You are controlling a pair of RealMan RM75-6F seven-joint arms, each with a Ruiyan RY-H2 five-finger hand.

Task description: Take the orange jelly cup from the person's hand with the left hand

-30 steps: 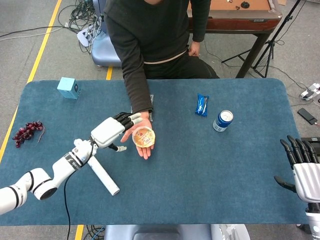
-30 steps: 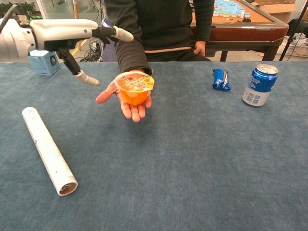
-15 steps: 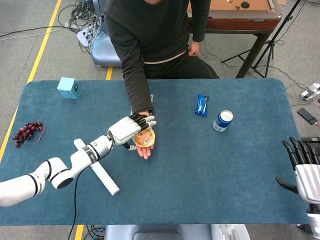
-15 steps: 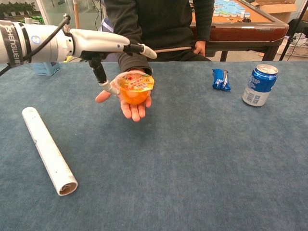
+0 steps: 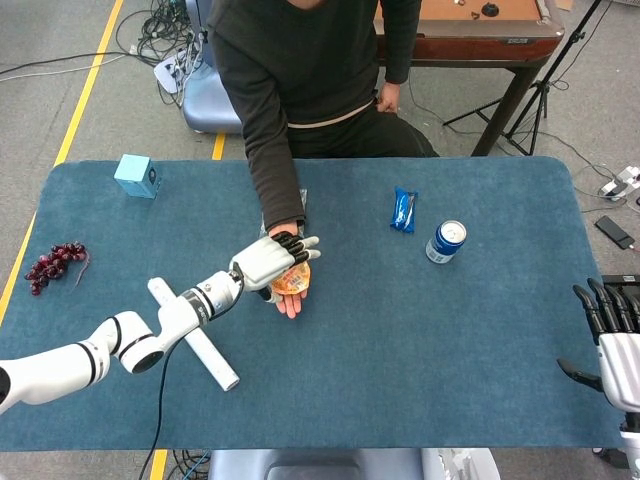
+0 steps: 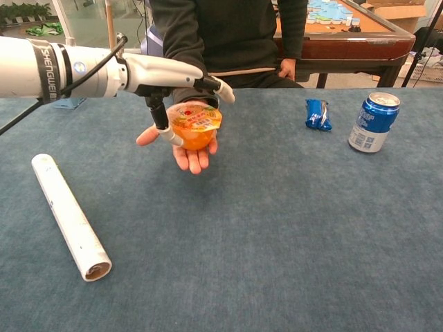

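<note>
The orange jelly cup (image 6: 193, 128) sits upright on the person's upturned palm (image 6: 188, 153) above the blue table; in the head view the cup (image 5: 292, 281) is half hidden. My left hand (image 5: 270, 262) hovers over it, fingers stretched out above the lid (image 6: 208, 81) and thumb (image 6: 165, 124) down beside the cup's left side. Nothing is gripped. My right hand (image 5: 618, 344) rests at the table's right edge with fingers apart and empty, outside the chest view.
A white tube (image 6: 68, 214) lies on the table left of the cup. A blue snack packet (image 6: 318, 114) and a blue can (image 6: 372, 122) stand at the right. Grapes (image 5: 54, 264) and a light blue box (image 5: 136, 175) are at the far left.
My left hand has moved rightward from beside the person's palm to directly over the jelly cup, thumb now next to it. The right hand has slid slightly down and right.
</note>
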